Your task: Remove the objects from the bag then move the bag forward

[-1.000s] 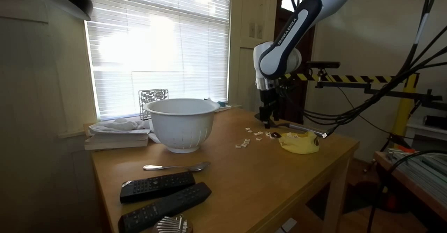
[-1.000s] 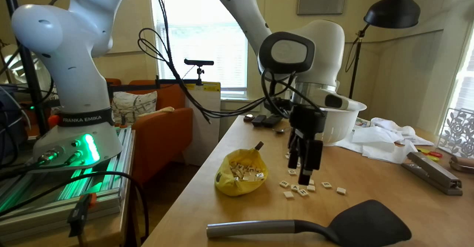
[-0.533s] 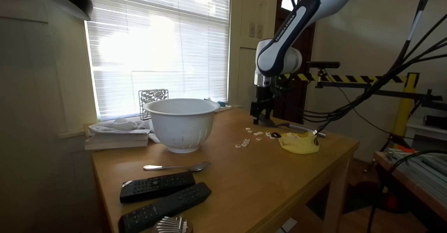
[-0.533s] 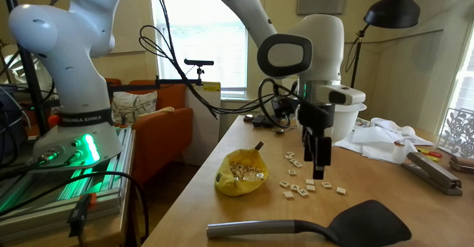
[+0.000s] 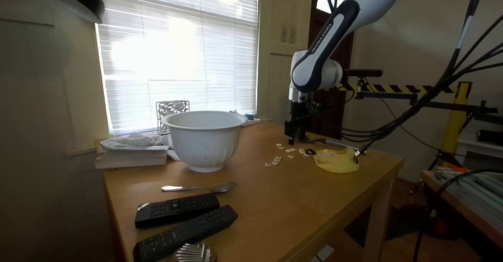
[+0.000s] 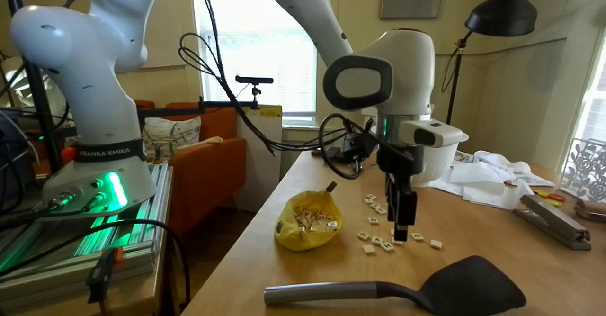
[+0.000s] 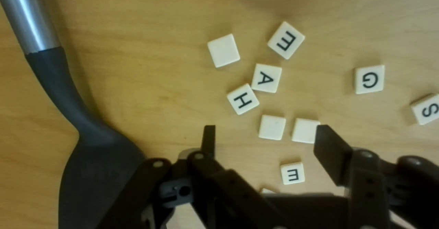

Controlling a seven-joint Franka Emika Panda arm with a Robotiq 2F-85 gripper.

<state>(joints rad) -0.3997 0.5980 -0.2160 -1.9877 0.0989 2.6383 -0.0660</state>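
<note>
Apparently mid-job, with plenty left to take out

Probably the emptying is the step in hand, and it looks only partly done: loose tiles [image 7: 266, 78] are scattered over the table [image 6: 326, 266], while the yellow bag [image 6: 296, 240] sits near the table's edge, mouth gaping, a heap of lettered tiles [image 6: 315, 221] still inside. The gripper [image 7: 264, 130] points down over the loose ones, near the blade of the spatula [image 6: 473, 283]; its jaws stand well apart, and the wrist view shows nothing held between them. Whether its tips touch the wood I cannot tell.

Next, I judge, the move calls for lifting clear, crossing to the bag and coming down into that mouth, jaws narrowed enough to miss the rim, then closing on a tile or two. The bag looks thin and slack, so a snag could drag it along; pinching its wall and tipping it out might go quicker. Moving it forward should wait until the heap is gone.
</note>
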